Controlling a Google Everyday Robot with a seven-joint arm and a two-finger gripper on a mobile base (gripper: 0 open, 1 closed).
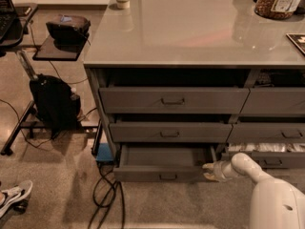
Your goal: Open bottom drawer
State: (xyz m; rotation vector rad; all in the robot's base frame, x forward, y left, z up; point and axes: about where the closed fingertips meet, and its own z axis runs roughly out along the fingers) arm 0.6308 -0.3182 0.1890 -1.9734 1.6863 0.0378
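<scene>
The bottom drawer (164, 162) is the lowest of the left stack under the grey counter. It stands pulled out, its flat grey inside showing, with a small pull handle (167, 176) centred on its low front. My gripper (208, 171) sits at the drawer's right front corner, on the end of the white arm (267, 190) that comes in from the lower right. It is at the corner, not at the handle.
Two taller drawers (172, 100) sit above it, slightly ajar. A right-hand drawer (267, 148) holds white items. Cables (107, 194) and a blue box (102, 151) lie on the floor at the left. A black bag (53, 101) stands by a side table. A shoe (12, 197) is at the lower left.
</scene>
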